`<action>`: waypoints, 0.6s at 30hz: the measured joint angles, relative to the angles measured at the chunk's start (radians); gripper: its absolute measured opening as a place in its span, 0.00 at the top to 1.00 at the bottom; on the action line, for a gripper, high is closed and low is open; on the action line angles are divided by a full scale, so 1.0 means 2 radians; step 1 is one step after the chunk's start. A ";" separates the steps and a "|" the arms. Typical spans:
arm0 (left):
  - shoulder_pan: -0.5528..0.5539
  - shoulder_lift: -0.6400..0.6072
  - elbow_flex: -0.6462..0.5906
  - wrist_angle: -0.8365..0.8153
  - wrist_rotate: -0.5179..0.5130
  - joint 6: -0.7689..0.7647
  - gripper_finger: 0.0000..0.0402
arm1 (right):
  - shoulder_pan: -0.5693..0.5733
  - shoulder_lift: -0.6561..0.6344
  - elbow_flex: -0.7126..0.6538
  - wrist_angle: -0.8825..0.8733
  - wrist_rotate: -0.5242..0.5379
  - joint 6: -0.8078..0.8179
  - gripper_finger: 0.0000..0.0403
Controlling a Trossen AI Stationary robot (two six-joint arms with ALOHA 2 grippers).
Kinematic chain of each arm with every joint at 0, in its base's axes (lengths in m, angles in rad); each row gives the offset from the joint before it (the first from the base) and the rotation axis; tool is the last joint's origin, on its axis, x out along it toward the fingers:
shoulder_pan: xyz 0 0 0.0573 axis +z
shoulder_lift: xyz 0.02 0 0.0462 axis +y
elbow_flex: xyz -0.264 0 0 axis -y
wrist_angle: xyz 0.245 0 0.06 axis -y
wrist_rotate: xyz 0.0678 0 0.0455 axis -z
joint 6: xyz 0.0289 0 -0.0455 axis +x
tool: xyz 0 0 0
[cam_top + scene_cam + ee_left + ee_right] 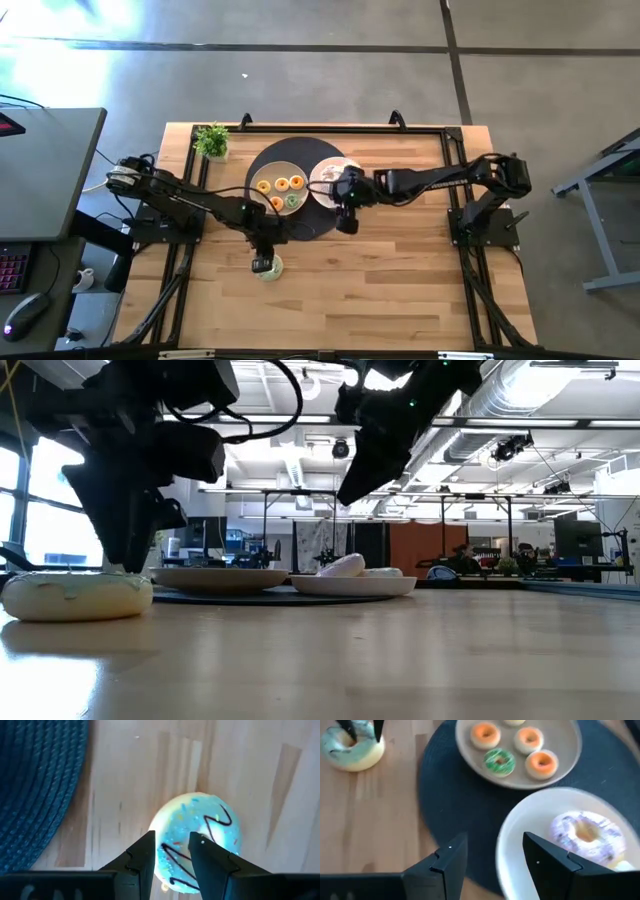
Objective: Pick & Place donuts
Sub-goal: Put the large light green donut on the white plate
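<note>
High view: left tool (264, 262) sits over the pale green-iced donut (270, 268) on the worktop (400, 290), near the dark mat (300, 228).

Left wrist view: fingers narrow, straddling its ring, grip unconfirmed.

Right wrist view: right tool (490, 851) wide, empty above the plates.

Next, I judge: close, lift.

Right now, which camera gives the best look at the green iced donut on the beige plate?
The right wrist view: the green donut shows large and unobstructed among its neighbours. The high view shows it tiny. In the low view the plate's rim hides it, and the left wrist view misses it.
</note>
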 joint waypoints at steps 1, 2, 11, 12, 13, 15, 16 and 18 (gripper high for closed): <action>-0.003 0.000 0.000 0.001 0.000 0.009 0.70 | 0.005 0.000 0.000 -0.006 -0.001 0.008 0.53; -0.008 0.000 0.000 0.002 -0.002 0.016 0.70 | 0.009 0.000 0.000 -0.011 -0.002 0.014 0.53; -0.071 0.005 0.001 0.008 -0.121 0.037 0.70 | 0.048 0.000 0.000 -0.024 -0.001 0.040 0.53; -0.073 0.006 0.001 0.006 -0.130 0.036 0.70 | 0.052 0.000 0.000 -0.023 0.000 0.040 0.53; -0.077 0.006 0.001 0.004 -0.141 0.032 0.70 | 0.056 0.000 0.000 -0.023 -0.001 0.040 0.53; -0.081 0.006 0.001 0.005 -0.153 0.024 0.70 | 0.062 0.000 0.000 -0.022 0.000 0.040 0.53; -0.081 0.006 0.001 0.005 -0.154 0.023 0.70 | 0.065 0.000 0.000 -0.022 0.000 0.040 0.53; -0.081 0.006 0.001 0.005 -0.153 0.022 0.70 | 0.071 0.000 0.000 -0.020 0.000 0.040 0.53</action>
